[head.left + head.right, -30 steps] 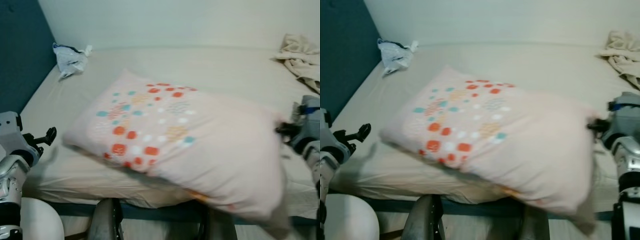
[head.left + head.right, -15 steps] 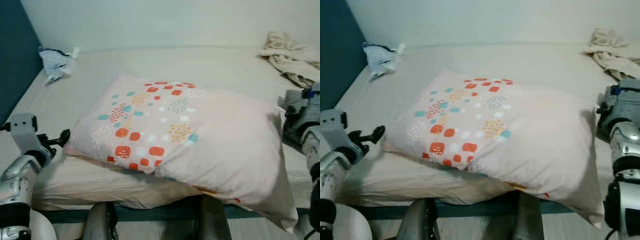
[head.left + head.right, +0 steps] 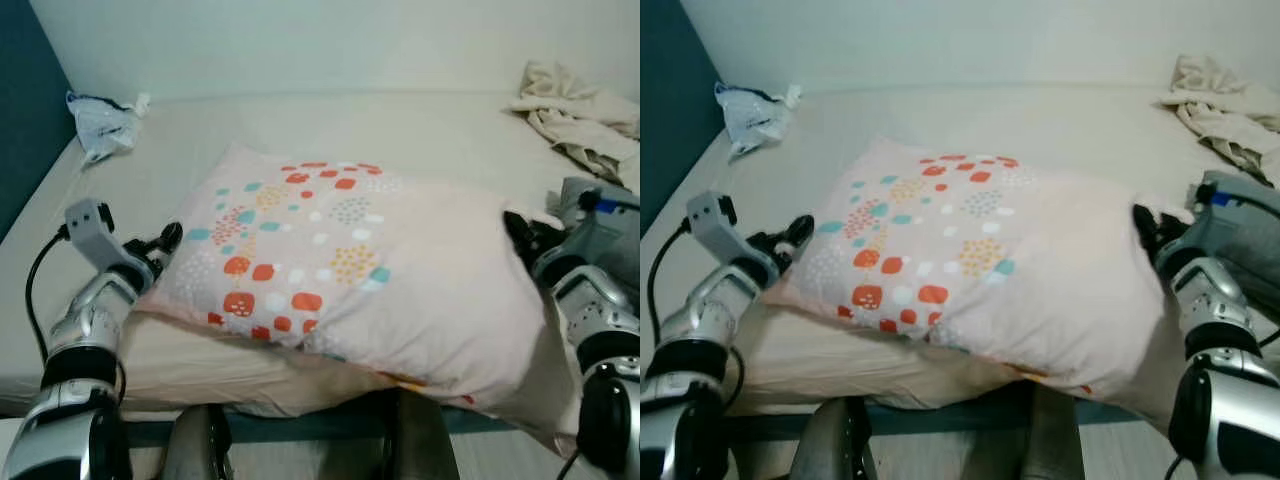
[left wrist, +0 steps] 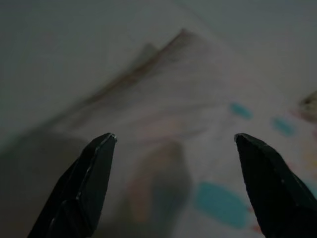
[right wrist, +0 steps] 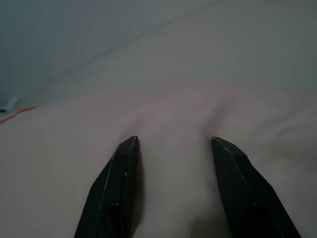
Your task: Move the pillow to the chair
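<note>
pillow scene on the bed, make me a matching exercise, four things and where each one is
Things:
1. pillow
2. crumpled plastic bag
3. rumpled cloth
4. left claw

Places:
a. far right corner of the bed
b. at the pillow's left edge
c. far left corner of the bed
d. middle of the bed, near its front edge

Pairs: 1-d, 2-c, 3-a, 4-b
</note>
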`<state>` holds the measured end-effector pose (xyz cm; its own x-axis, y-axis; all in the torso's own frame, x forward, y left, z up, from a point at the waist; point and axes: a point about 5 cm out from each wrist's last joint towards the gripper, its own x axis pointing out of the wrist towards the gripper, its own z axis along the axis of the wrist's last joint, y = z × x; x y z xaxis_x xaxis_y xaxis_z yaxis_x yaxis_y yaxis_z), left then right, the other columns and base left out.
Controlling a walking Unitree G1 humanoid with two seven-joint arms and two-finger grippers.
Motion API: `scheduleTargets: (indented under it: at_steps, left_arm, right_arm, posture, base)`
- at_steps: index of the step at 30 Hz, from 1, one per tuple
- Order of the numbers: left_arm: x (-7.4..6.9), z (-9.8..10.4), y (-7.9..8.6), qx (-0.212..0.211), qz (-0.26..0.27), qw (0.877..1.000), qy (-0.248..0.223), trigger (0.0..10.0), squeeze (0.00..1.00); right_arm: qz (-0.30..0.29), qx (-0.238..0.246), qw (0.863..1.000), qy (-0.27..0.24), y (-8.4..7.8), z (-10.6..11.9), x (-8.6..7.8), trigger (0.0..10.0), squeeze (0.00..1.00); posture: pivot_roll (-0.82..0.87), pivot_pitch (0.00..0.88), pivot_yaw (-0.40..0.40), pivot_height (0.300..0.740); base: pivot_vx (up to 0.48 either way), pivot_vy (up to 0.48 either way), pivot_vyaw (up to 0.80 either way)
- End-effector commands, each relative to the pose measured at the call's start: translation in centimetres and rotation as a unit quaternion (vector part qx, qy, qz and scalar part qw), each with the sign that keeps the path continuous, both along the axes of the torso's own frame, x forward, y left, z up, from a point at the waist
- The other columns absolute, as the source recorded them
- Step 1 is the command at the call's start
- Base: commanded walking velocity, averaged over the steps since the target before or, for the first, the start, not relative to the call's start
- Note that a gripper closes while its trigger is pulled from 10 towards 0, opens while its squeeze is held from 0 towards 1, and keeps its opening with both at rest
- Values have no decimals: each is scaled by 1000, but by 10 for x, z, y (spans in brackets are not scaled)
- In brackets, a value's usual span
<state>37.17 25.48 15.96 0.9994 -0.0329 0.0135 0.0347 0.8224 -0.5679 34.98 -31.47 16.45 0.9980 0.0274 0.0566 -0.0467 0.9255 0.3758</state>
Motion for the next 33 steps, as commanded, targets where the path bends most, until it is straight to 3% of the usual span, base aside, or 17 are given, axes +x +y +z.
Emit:
scheduleTargets:
  at_steps: [1,4,6,8,10,11,14,15,17,20,23,24,29,31,33]
  left_arm:
    - [2,3,3,-31,-6,999,-6,10000,1000]
    - [5,11,4,-29,-16,999,-13,10000,1000]
    - [7,13,7,12,-20,1000,-2,10000,1000]
    - [8,11,10,89,-22,996,20,10000,1000]
    - [8,10,10,111,-23,993,26,10000,1000]
    - [9,10,11,142,-18,989,34,10000,0]
    - [12,11,10,193,-6,980,45,10000,0]
    - [12,11,10,193,-6,980,45,10000,0]
    - [13,12,11,222,18,973,53,10000,0]
    - [14,13,11,209,23,976,53,10000,0]
    - [14,12,12,222,39,973,58,10000,0]
    - [14,13,14,225,55,971,60,10000,0]
    - [13,12,19,235,93,964,78,10000,0]
    - [11,8,24,254,108,956,96,10000,0]
    - [9,6,27,252,111,956,102,10000,0]
  right_arm:
    - [32,36,999,9,11,-17,-6,10000,0]
    - [51,38,998,14,17,-29,-14,10000,0]
    - [67,42,997,24,22,-40,-25,10000,0]
    - [91,53,994,31,26,-50,-41,10000,0]
    - [98,56,993,33,28,-52,-45,10000,0]
    - [118,58,990,41,31,-55,-54,10000,0]
    - [164,63,983,59,41,-62,-76,10000,0]
    - [164,63,983,59,41,-62,-76,10000,0]
    - [171,86,980,58,44,-62,-93,10000,0]
    - [120,113,985,47,33,-61,-95,10000,0]
    - [27,140,990,22,11,-58,-92,10000,0]
    - [-16,141,990,11,1,-56,-92,10000,0]
    - [-84,151,985,-4,-17,-52,-95,10000,0]
    - [-112,140,984,7,-26,-53,-99,10000,0]
    - [-157,121,980,28,-37,-57,-103,10000,0]
  posture:
    - [16,179,26,513]
    - [13,181,34,513]
    - [12,182,35,513]
    - [12,186,34,513]
    - [12,186,34,513]
    - [14,187,30,513]
    - [12,188,30,513]
    - [12,188,30,513]
    - [8,188,30,513]
    - [1,183,31,513]
    - [-1,178,35,513]
    - [-1,178,35,513]
    - [-3,166,31,513]
    - [-4,163,32,513]
    - [-4,161,34,513]
  base:
    - [0,0,0]
    - [0,0,0]
    - [0,0,0]
    - [0,0,0]
    - [0,0,0]
    - [0,0,0]
    - [0,0,0]
    - [0,0,0]
    - [0,0,0]
    - [0,0,0]
    - [0,0,0]
    - [0,0,0]
    - [0,0,0]
    - [0,0,0]
    - [0,0,0]
